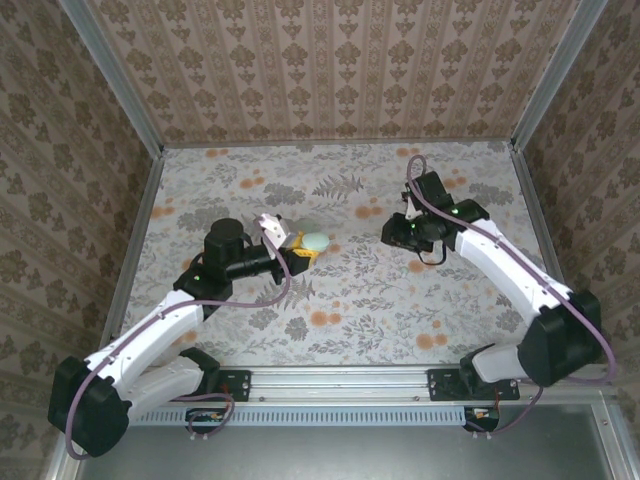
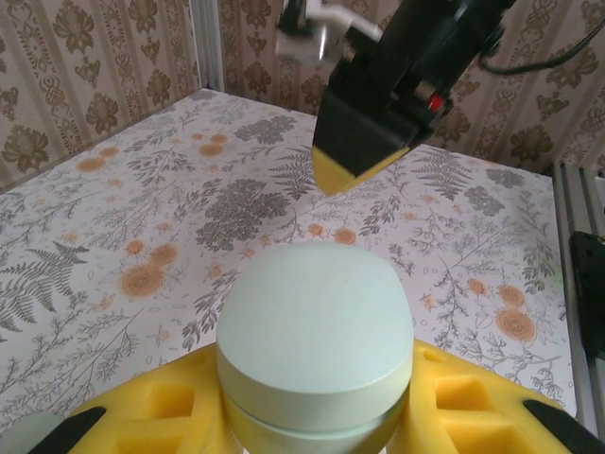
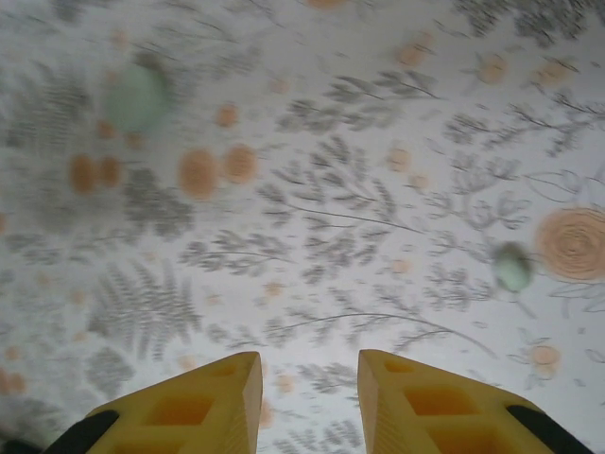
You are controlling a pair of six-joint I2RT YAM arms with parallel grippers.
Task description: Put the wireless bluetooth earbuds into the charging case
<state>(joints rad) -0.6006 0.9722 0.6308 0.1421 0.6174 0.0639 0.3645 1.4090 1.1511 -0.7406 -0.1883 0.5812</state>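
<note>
left gripper (image 1: 300,246) clamped on charging case (image 1: 316,241) (lid (image 2: 317,317) closed), right gripper (image 3: 308,392) parted, empty, near earbud (image 3: 513,267)

I work over a flat table (image 1: 380,300) with a pale top printed in grey ferns and orange blossoms. A silver metal rail (image 1: 400,379) edges its near side. My right wrist view shows one small pale-green oval earbud (image 3: 512,267) lying on the print, just beside a large orange blossom.

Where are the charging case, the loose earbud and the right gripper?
charging case (image 2: 317,326), left wrist view, middle of its closed lid
earbud (image 3: 513,267), right wrist view, its pale green body
right gripper (image 3: 310,375), right wrist view, gap midway between its yellow fingertips
</note>
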